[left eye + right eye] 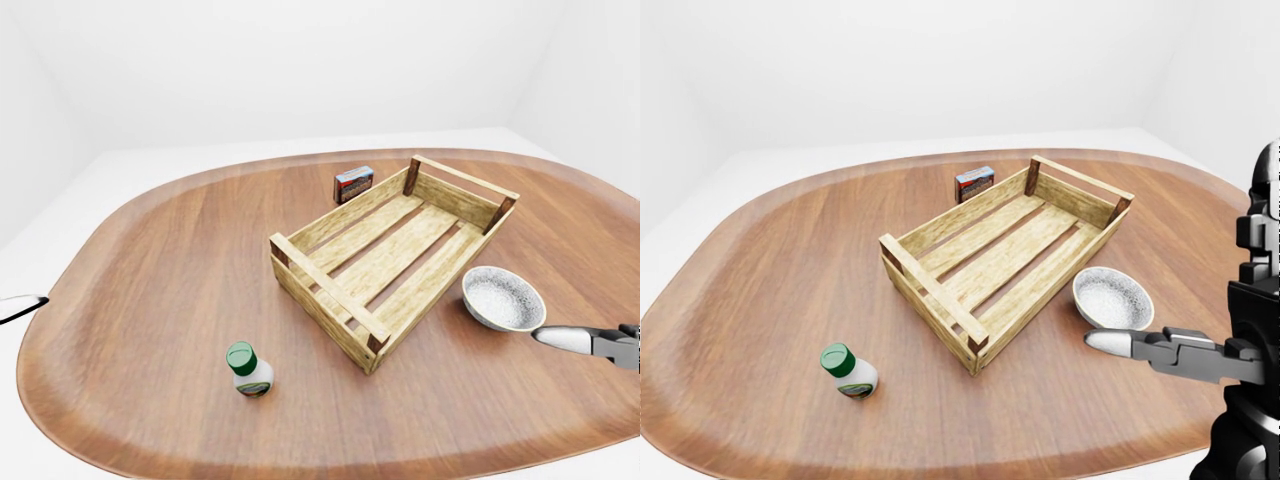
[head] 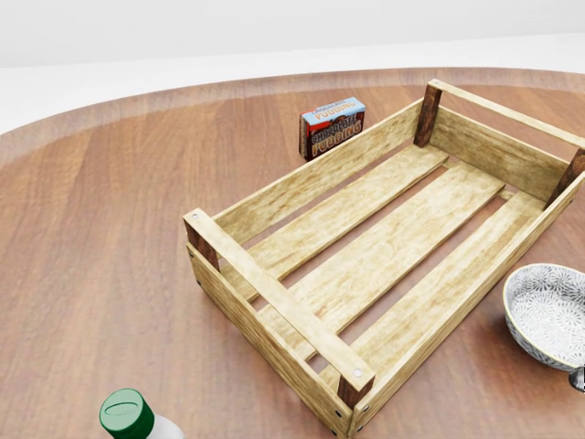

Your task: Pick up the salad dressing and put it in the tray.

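Note:
The salad dressing bottle (image 1: 250,370), white with a green cap, stands upright on the wooden table at the lower left of the left-eye view. It is apart from the tray. The tray (image 1: 325,287) is an empty slatted wooden crate in the middle of the table, set at a diagonal. My right hand (image 1: 1110,342) reaches in from the right with a finger stretched out, empty, below the bowl and far from the bottle. Only a sliver of my left hand (image 1: 18,306) shows at the left edge of the left-eye view.
A speckled white bowl (image 1: 503,298) sits just right of the tray's near corner, close to my right hand. A pudding box (image 2: 333,126) stands beyond the tray's far long side. The round table's edge (image 1: 60,420) curves close below the bottle.

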You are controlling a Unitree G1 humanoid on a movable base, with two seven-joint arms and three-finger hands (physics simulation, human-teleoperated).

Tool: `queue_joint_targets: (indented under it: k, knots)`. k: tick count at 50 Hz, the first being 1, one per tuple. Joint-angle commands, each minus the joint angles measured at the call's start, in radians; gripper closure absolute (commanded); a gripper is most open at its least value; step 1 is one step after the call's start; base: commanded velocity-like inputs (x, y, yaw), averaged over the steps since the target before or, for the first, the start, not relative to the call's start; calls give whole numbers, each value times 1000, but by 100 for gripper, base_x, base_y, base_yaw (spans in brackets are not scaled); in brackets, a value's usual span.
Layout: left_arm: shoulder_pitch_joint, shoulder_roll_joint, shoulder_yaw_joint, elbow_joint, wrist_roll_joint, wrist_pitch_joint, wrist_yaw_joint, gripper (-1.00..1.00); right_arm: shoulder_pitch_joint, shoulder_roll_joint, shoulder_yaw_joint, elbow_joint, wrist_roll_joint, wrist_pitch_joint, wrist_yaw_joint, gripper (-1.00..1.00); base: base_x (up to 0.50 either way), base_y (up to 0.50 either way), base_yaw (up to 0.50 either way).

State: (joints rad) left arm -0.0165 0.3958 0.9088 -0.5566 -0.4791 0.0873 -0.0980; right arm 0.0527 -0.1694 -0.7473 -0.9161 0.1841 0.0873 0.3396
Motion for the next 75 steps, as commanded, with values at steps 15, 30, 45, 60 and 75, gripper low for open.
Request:
queue_joint_targets:
  k: [15,30,45,60,75]
  knots:
    - [0,0,1,-8,-1,0,0,-100,17,17,11,25,-20,0,15,-100,50,-5,0]
    - [0,-3,-6,-3,5,0,0,-100,25,11,53,40,-132,0,-10,-100,24,1,0]
    - [-2,5,12,-13,-27,0,7,-100,-1,7,20,63,-51,0,-104,-100,3,10,0]
    - [2,14,24,-29,-103,0,18,-100,-359,-130,420,192,-153,0,-140,-100,0,0,0]
    - [2,26,36,-41,-136,0,38,-100,-595,-34,667,386,-335,0,-79,-100,0,0,0]
